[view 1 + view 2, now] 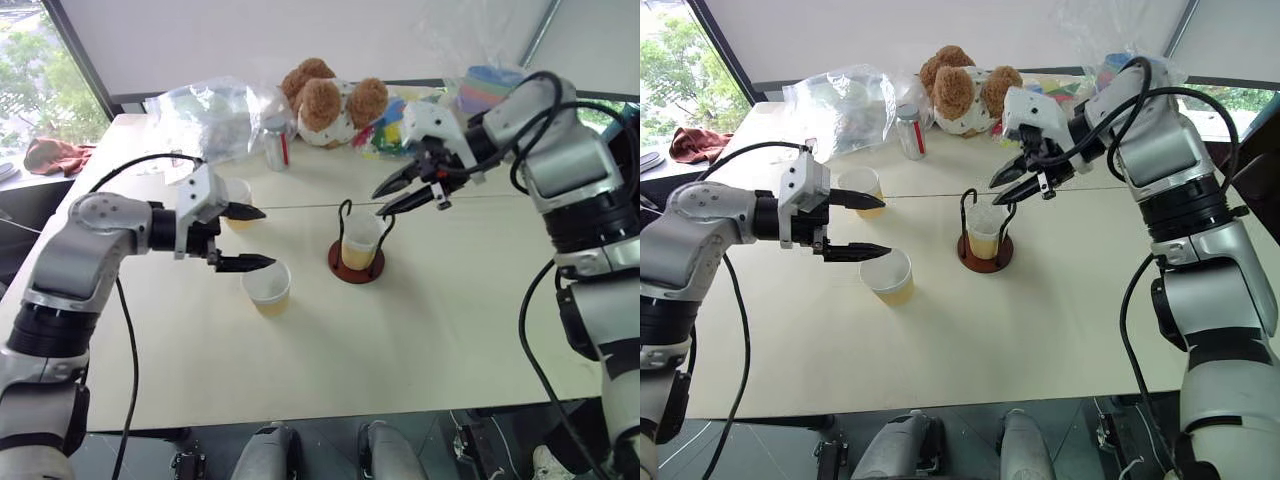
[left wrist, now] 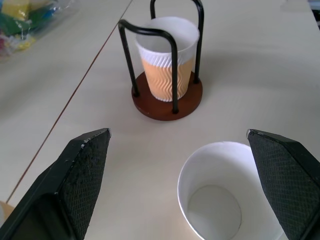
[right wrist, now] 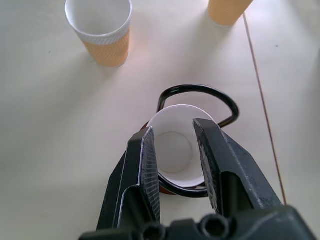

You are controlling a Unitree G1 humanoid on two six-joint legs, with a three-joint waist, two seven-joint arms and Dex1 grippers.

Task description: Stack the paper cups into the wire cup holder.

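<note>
One cup [image 1: 361,243] seated in wire cup holder [image 1: 356,266]; right gripper [image 1: 403,189] narrowly parted above, empty — retreat could snag loops. Left gripper [image 1: 248,237] wide by nearest cup [image 1: 267,287] — could tip it.

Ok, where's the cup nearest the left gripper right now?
In the left eye view that paper cup stands upright on the table, just below the open left gripper, left of the wire cup holder.

The left gripper [image 1: 246,238] hung level with its black fingers [image 2: 82,170] spread wide and empty, while the right gripper [image 1: 392,197] pointed downward, its jaws seemingly parted a little, holding nothing.
</note>
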